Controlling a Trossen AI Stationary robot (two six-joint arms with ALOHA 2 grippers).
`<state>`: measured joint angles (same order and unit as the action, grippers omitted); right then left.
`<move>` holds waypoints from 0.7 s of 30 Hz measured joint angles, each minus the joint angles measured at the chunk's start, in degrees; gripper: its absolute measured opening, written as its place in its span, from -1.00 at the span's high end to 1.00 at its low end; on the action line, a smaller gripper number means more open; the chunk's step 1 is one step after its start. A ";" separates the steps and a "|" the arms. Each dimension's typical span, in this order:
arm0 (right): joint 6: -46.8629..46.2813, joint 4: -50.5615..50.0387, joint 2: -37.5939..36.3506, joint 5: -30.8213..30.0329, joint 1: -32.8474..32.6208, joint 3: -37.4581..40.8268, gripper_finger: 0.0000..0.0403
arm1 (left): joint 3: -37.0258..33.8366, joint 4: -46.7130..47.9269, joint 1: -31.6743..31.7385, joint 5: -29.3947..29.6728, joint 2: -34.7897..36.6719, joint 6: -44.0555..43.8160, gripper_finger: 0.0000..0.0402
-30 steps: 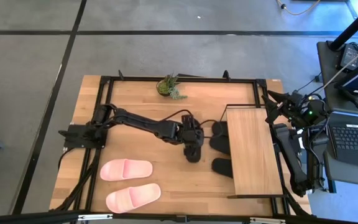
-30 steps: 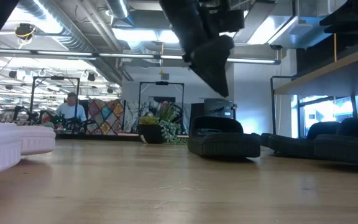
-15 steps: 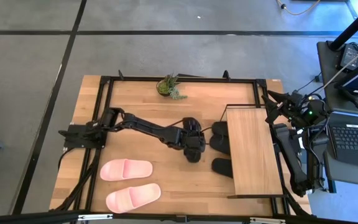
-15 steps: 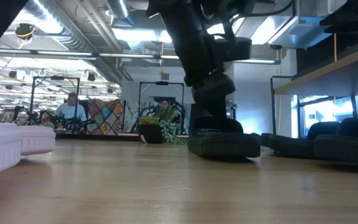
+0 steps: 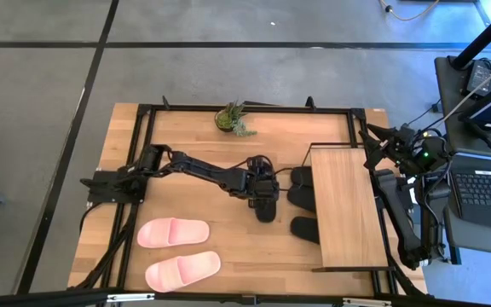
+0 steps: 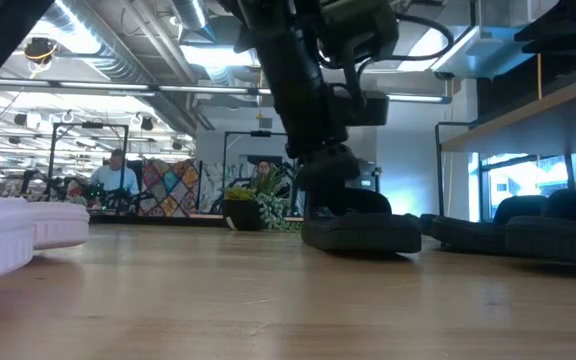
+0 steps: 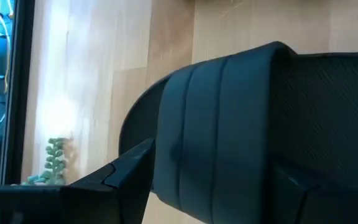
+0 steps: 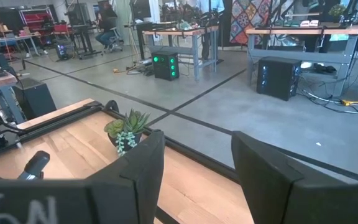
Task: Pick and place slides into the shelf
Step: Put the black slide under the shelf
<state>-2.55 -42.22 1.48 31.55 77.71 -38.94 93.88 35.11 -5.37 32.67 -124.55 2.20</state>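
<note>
A black slide [image 6: 363, 232] lies sole-down on the table, just left of the shelf [image 5: 343, 209]. My left gripper [image 6: 330, 188] has come down on it from above at a slant and is open. One finger [image 7: 126, 171] stands on each side of the slide's wide strap [image 7: 222, 118]. Three more black slides [image 5: 301, 186] [image 5: 307, 228] lie at the shelf's left edge. Two pink slides [image 5: 173, 232] [image 5: 183, 270] lie at the table's near left. My right gripper [image 8: 194, 168] waits open and empty at the table's right side. My left gripper straddles the black slide's strap [image 7: 166, 143] from above, slanting down, with its fingers on either side of the strap. The slide rests flat on the table. I cannot tell whether the fingers touch the strap.
A small potted plant [image 5: 233, 119] stands at the table's far edge. The shelf's wooden top board covers the table's right part. A dark frame [image 5: 143, 170] runs around the tabletop. Bare wood lies between the pink slides and the black ones.
My left gripper has sunk from well above the table onto the black slide, tipping slightly, and its fingers now stand around the strap. The slide has stayed where it was.
</note>
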 joint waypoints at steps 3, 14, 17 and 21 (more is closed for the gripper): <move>0.00 0.00 0.00 0.00 0.00 -0.01 0.07 | -0.49 0.07 -0.37 0.27 0.00 0.04 -0.05; -0.07 0.00 0.00 -0.01 0.00 -0.01 0.07 | -0.47 -0.13 -1.36 2.18 0.02 -0.13 0.76; -1.05 -0.05 0.00 0.02 0.00 0.00 0.07 | -0.45 -0.13 -1.33 2.35 0.09 -0.12 0.95; -4.76 -0.53 0.00 4.54 0.00 -0.02 0.07 | -0.45 -0.10 -1.51 2.12 0.11 -0.37 0.94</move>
<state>-7.31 -42.74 1.48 36.09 77.71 -38.96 93.43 35.02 -6.88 34.79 -124.44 1.82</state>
